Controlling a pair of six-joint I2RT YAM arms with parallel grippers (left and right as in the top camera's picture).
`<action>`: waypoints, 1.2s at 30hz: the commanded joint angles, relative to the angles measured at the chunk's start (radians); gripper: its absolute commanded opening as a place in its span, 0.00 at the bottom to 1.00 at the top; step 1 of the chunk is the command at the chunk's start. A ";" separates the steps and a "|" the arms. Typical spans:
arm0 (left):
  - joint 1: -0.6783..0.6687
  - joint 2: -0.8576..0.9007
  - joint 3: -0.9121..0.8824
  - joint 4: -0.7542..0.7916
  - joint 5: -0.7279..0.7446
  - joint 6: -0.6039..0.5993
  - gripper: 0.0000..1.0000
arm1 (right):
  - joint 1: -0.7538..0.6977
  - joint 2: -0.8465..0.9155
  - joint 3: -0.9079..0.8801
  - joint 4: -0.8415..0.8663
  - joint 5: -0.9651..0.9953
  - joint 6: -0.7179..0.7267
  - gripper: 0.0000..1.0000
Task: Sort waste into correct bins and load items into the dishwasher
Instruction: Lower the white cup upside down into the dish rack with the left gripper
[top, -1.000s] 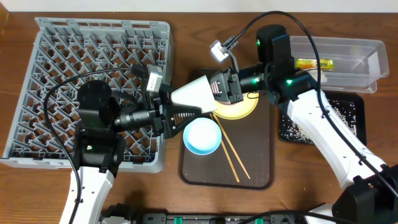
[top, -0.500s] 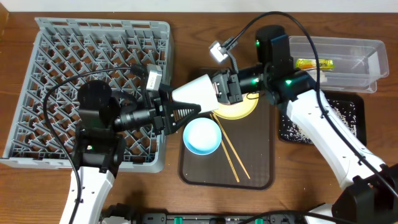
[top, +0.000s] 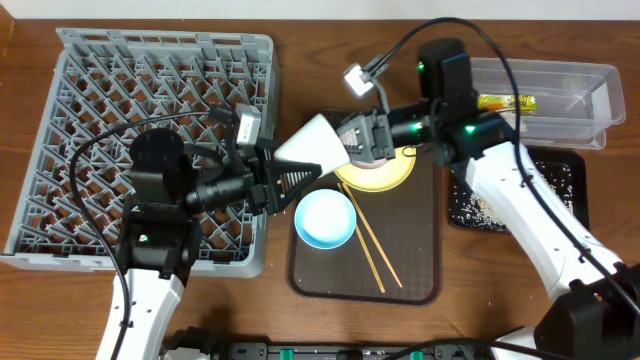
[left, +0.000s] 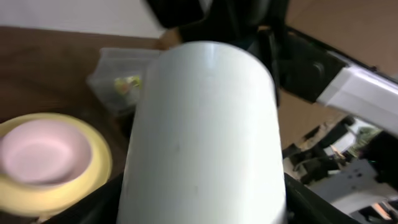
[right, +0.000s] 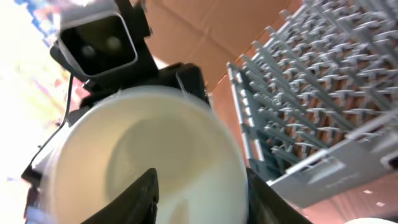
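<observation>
Handover, centre frame: white cup hung above the surface, its rim between the right pincer's open jaws. Its base pointed lower left into the left pincer, whose jaws flanked it; grip could not be told. Dishwasher rack lay left, nearer that arm.

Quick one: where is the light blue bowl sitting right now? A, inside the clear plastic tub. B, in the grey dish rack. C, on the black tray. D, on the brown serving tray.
D: in the overhead view the light blue bowl rests on the brown serving tray, just right of the grey dish rack and not in it.
</observation>
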 joint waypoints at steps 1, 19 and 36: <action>0.047 0.001 0.013 -0.031 -0.105 0.058 0.66 | -0.051 0.003 0.002 -0.007 -0.035 -0.026 0.45; 0.230 -0.021 0.042 -0.303 -0.375 0.088 0.63 | -0.144 -0.003 0.004 -0.495 0.631 -0.267 0.54; 0.378 0.016 0.250 -0.909 -1.061 0.154 0.62 | -0.260 -0.022 0.165 -0.895 1.008 -0.426 0.54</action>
